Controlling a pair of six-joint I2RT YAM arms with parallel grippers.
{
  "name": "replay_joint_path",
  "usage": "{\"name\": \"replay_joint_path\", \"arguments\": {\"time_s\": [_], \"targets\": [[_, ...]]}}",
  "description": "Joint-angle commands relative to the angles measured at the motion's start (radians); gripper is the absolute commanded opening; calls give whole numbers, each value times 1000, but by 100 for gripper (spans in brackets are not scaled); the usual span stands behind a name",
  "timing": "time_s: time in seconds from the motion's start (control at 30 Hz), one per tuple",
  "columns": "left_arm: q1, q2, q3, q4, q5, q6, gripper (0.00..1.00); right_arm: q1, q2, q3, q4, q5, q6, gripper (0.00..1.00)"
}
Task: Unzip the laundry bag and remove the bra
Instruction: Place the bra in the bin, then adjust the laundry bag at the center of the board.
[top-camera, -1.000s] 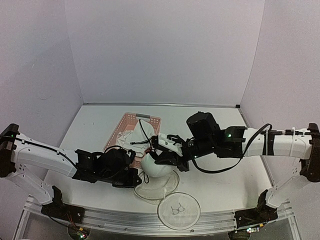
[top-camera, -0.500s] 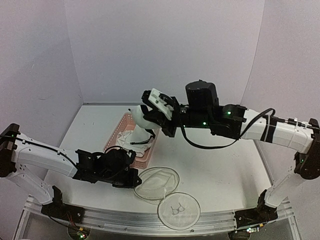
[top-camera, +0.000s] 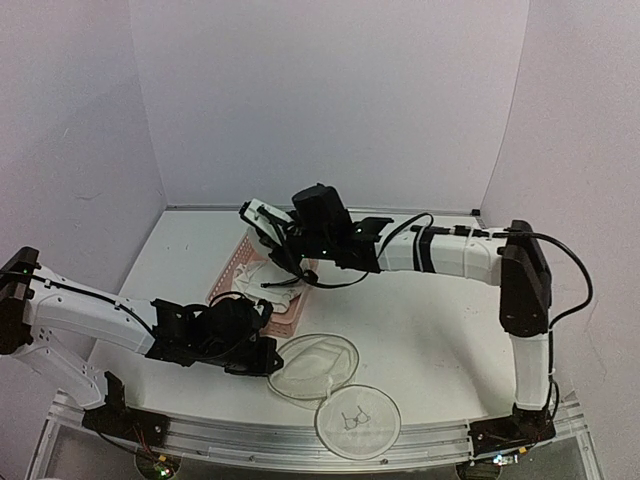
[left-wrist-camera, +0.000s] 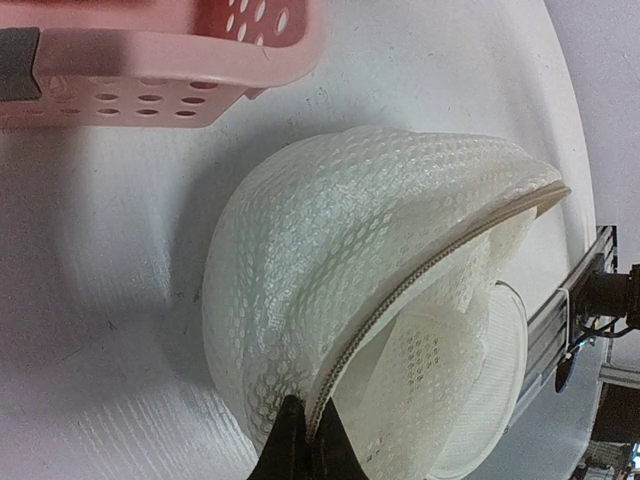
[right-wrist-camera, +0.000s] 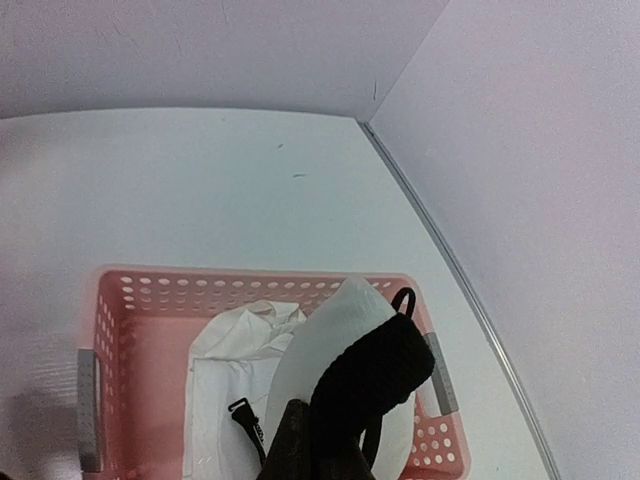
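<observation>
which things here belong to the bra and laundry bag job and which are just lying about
Part of the job:
laundry bag, pinched at its zip edge by the left fingers
bra, held by the right fingers
pink basket, for the bra

Just lying about:
white cloth inside the basket

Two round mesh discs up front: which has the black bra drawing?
The disc nearest the front edge, lying flat, drawing at its centre. The other disc, just behind it by the left gripper, is plain white mesh.
</observation>
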Motion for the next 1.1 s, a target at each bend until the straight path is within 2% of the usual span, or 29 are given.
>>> {"name": "replay_joint_path", "arguments": {"time_s": [0.0, 0.17, 0.33, 0.43, 0.53, 0.83, 1.07], "targets": [[4, -13, 51, 21, -4, 22, 0, -2, 63, 90, 34, 31, 32, 0], [5, -12, 55, 21, -6, 22, 0, -3, 121, 100, 34, 1, 56, 2], [4, -8, 58, 20, -10, 21, 0, -2, 87, 37, 34, -80, 89, 30], [4, -6, 61, 20, -9, 20, 0, -2, 26, -27, 69, -117, 101, 41], [4, 0, 67, 21, -5, 20, 0, -3, -57, -118, 90, -133, 124, 48], [4, 71, 132, 19, 28, 60, 0, -2, -385, -396, 107, -56, 230, 51], [4, 173, 277, -28, 33, 149, 0, -2, -664, -644, 104, 120, 375, 55]]}}
